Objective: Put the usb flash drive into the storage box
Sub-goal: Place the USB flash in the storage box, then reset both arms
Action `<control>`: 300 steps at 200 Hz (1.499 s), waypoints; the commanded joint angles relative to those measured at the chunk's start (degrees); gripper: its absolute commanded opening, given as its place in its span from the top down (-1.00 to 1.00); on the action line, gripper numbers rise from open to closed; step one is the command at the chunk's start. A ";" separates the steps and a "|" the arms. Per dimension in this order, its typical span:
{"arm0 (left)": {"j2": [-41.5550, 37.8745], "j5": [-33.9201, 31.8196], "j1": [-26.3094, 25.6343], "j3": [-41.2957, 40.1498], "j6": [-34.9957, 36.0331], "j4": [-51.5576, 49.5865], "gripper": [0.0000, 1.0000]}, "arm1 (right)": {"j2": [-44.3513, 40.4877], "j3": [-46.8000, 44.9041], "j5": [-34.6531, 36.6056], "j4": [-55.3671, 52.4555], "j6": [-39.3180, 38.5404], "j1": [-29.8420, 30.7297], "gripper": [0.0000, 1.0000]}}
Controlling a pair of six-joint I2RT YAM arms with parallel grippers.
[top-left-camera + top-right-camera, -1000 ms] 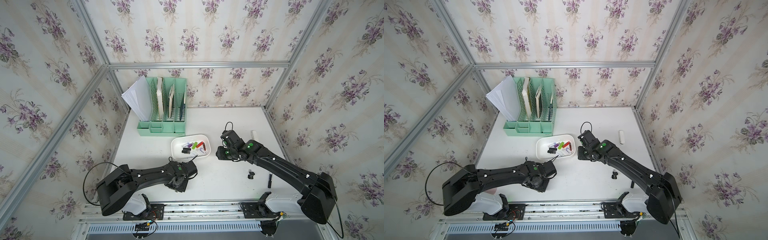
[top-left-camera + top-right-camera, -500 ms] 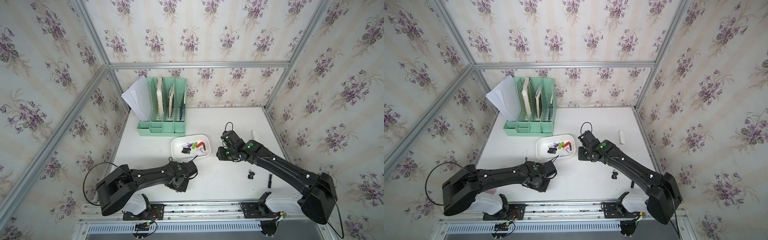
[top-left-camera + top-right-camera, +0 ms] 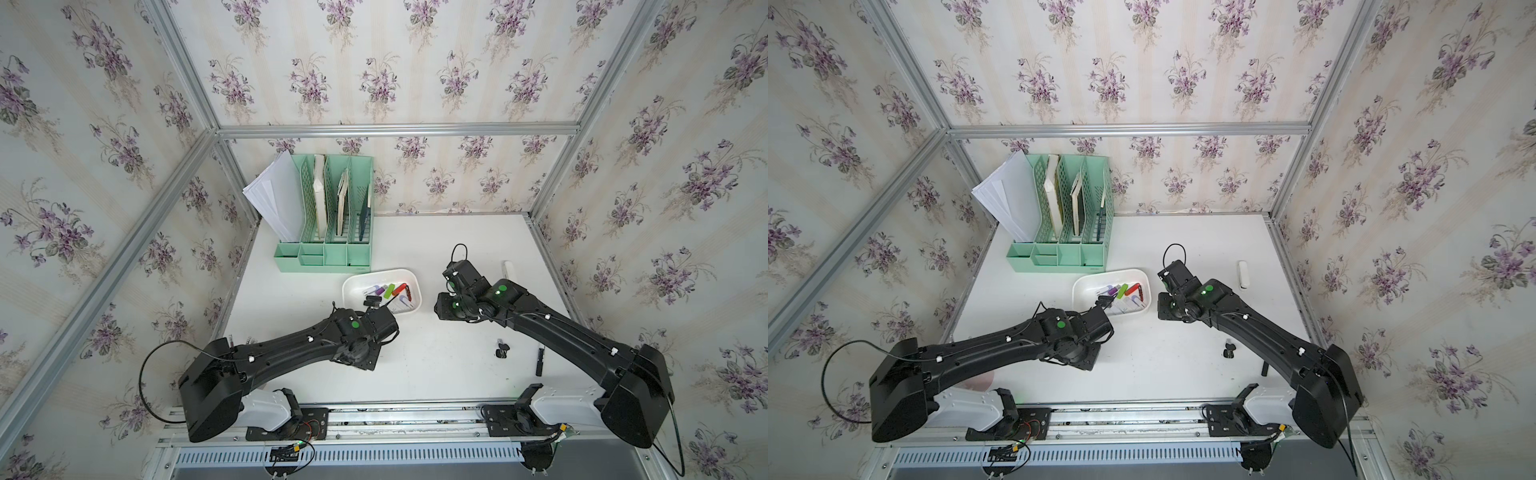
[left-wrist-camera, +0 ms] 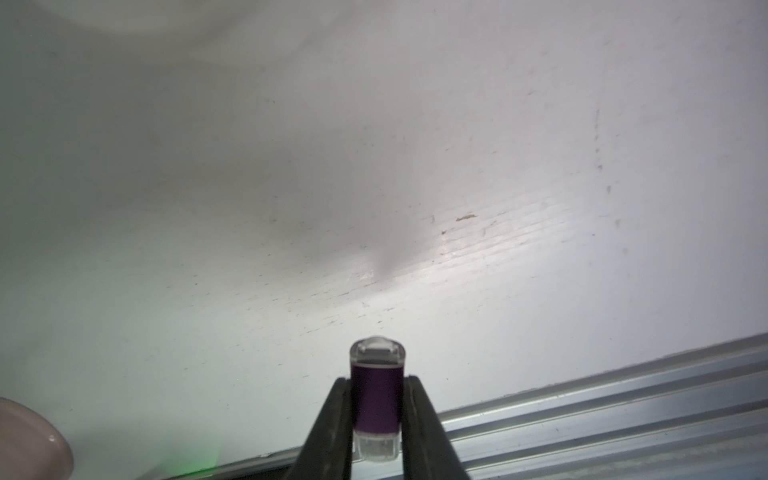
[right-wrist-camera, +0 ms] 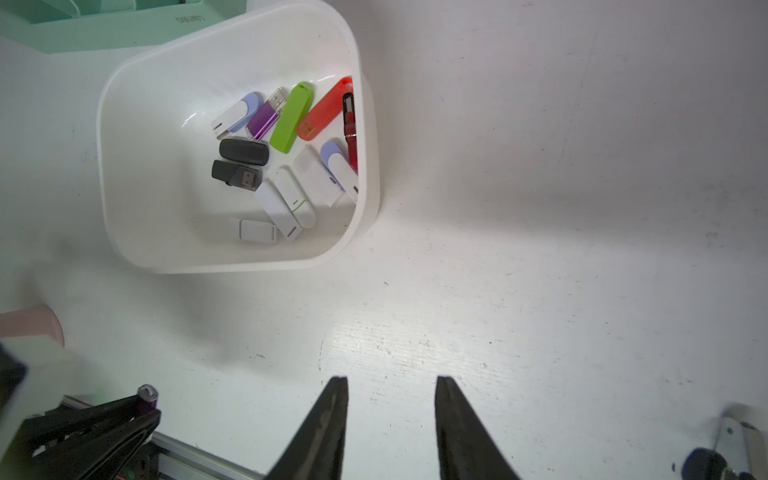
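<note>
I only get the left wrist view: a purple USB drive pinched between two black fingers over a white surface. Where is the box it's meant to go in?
Observer: In both top views the white box sits just in front of the green organizer.
Operator: Will my purple drive be the first one in?
Observer: No. The right wrist view shows the box already holds many, among them a green drive and a red drive.
Operator: And the other arm?
Observer: The right gripper has its fingers open and holds nothing, over the table beside the box.
</note>
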 commanded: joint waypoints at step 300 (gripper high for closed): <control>37.74 -3.38 25.23 27.74 29.24 4.24 0.14 | 3.24 1.23 -3.46 0.12 -8.02 -13.95 0.20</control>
